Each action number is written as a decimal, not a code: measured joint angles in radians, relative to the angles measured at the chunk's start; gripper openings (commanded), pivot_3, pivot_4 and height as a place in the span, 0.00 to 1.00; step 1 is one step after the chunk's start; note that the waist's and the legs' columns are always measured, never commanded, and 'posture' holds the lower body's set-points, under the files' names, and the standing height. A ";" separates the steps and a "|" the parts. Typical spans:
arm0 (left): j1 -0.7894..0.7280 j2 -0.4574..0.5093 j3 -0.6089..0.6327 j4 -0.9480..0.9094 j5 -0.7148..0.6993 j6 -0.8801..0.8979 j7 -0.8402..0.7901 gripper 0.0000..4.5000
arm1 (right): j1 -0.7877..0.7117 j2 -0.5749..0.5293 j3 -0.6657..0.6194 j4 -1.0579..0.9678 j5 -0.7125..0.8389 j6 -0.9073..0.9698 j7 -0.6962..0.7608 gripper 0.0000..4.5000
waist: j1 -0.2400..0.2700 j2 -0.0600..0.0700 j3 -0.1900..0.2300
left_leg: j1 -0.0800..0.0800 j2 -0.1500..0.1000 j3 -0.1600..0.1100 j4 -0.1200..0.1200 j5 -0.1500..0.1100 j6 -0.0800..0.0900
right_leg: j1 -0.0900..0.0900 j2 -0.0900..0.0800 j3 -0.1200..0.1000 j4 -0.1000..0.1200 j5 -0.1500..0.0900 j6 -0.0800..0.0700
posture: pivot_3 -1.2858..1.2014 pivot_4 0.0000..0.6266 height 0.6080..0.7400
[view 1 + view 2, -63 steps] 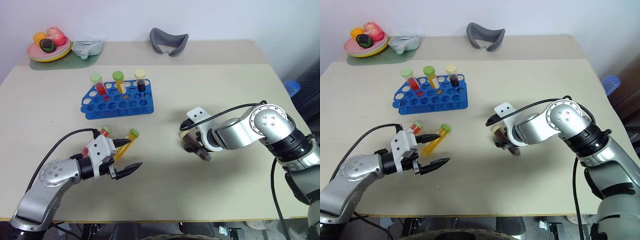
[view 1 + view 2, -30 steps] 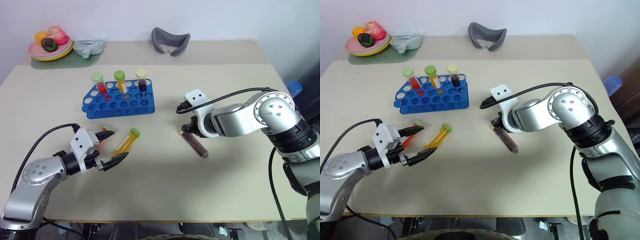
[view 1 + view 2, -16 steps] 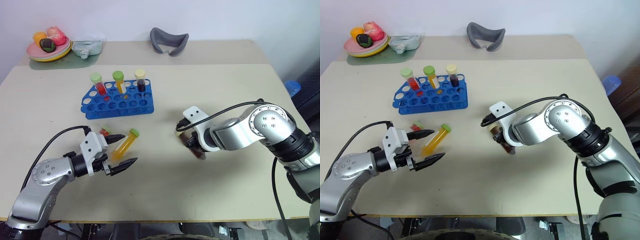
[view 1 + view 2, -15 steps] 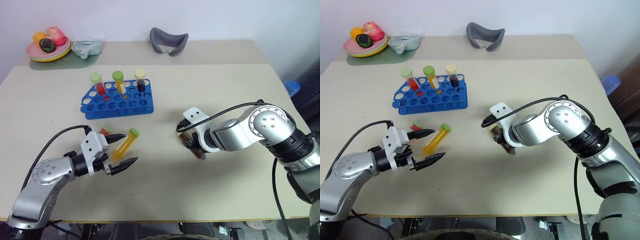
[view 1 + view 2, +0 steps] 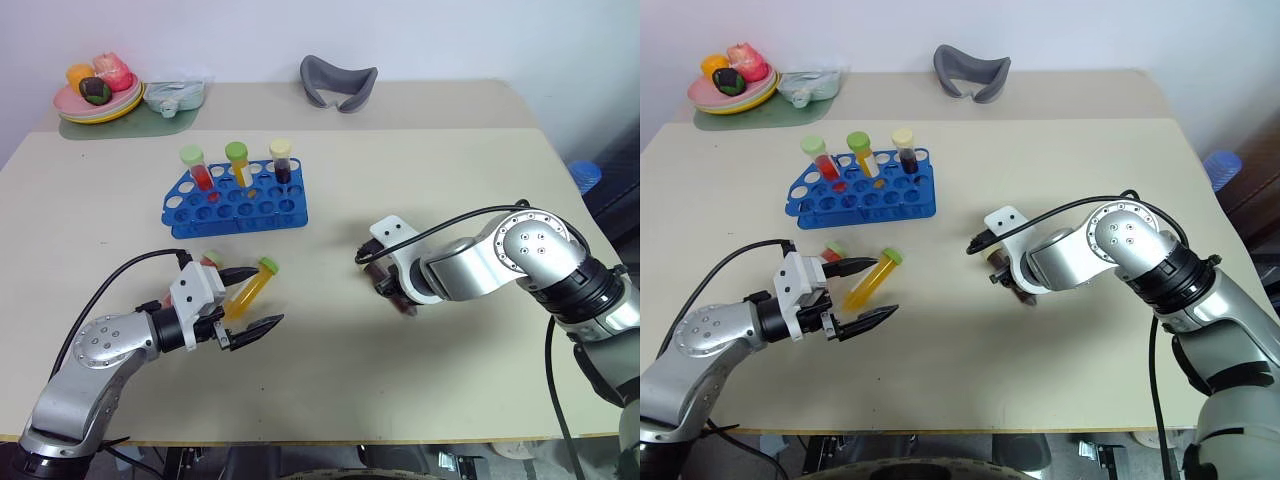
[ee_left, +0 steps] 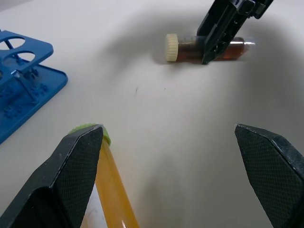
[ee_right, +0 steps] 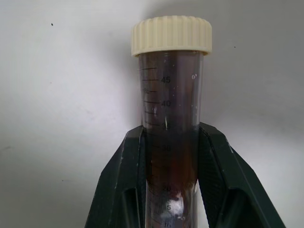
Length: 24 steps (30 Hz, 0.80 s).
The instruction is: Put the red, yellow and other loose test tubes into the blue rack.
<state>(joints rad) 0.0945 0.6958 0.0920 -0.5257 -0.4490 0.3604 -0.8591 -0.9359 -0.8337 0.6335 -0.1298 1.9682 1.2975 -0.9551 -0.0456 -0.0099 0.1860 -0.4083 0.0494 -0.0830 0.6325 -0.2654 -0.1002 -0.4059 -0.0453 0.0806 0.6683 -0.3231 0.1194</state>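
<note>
- Test tubes lie loose on the beige table [image 5: 330, 400]: a dark brown tube [image 7: 170, 118] with a cream cap, a yellow-orange tube [image 5: 247, 290] with a green cap, and a red tube [image 5: 207, 261] with a pale green cap.
- Dark brown tube: lying on the table right of centre, gripped across its body by the right gripper [image 7: 170, 156], whose two black fingers press against both sides of it.
- Printed graduation marks run along the brown tube; the numbers 45 and 40 can be read near the cap, and lower figures are partly hidden by the fingers.
- Yellow-orange tube: lying on the table in front of the blue rack [image 5: 236, 205], cap pointing away from the robot, just beside one finger of the left gripper [image 5: 245, 298].
- Left gripper: fingers spread wide and holding nothing; in the head views the yellow-orange tube lies between the two fingertips.
- Red tube: lying just beside the yellow-orange one, on its left, partly hidden behind the left gripper; any label on it cannot be made out.
- Blue rack: stands at the table's left-centre, with three capped tubes upright in its back row, red, yellow and dark.
- Far edge: a plate of toy food [image 5: 95, 95] at the left corner and a grey curved object [image 5: 338, 81] near the middle.
</note>
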 measured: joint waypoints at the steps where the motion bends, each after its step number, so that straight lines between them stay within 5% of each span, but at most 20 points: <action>1: 0.000 0.000 0.000 0.000 0.000 0.002 0.002 1.00 | -0.002 0.001 0.000 0.000 0.000 0.000 -0.001 0.19 | 0.000 0.000 0.000 | 0.000 0.000 0.000 0.000 0.000 0.000 | 0.000 0.000 0.000 0.000 0.000 0.000 | 0.52 0.24 1.00; 7: -0.001 0.001 0.047 0.000 -0.020 0.022 0.035 1.00 | -0.045 0.056 -0.094 -0.070 -0.160 -0.022 0.176 0.19 | 0.000 0.000 0.000 | 0.000 0.000 0.000 0.000 0.000 0.000 | -0.001 0.001 0.000 0.000 0.000 0.000 | 0.52 0.24 1.00; 14: -0.024 -0.052 0.213 0.049 -0.082 0.057 0.144 1.00 | 0.002 0.134 -0.173 -0.155 -0.874 -0.461 0.796 0.19 | 0.002 0.000 0.000 | 0.000 0.000 0.000 0.000 0.000 0.000 | 0.000 0.000 -0.001 -0.001 0.000 0.000 | 0.52 0.24 1.00; 20: -0.109 -0.186 0.258 0.075 -0.083 0.043 0.323 1.00 | 0.068 0.515 -0.145 0.160 -1.332 -0.913 1.012 0.19 | -0.019 0.000 0.000 | 0.001 0.000 0.000 0.000 0.001 -0.001 | -0.001 0.000 -0.001 0.003 0.000 0.000 | 0.52 0.24 1.00; 24: -0.098 -0.209 0.269 0.093 -0.060 0.042 0.384 1.00 | 0.087 0.656 -0.146 0.337 -1.502 -1.089 1.092 0.19 | -0.024 -0.001 -0.001 | 0.001 0.000 0.000 0.000 0.005 -0.009 | 0.000 -0.001 -0.001 0.003 0.000 0.000 | 0.52 0.24 1.00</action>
<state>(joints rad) -0.0031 0.4868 0.3607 -0.4324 -0.5093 0.4021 -0.4746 -0.8494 -0.1775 0.4880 0.2071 0.4662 0.2085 0.1374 -0.0701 -0.0108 0.1855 -0.4075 0.0490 -0.0830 0.6323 -0.2601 -0.1097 -0.4063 -0.0463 0.0799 0.6708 -0.3227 0.1198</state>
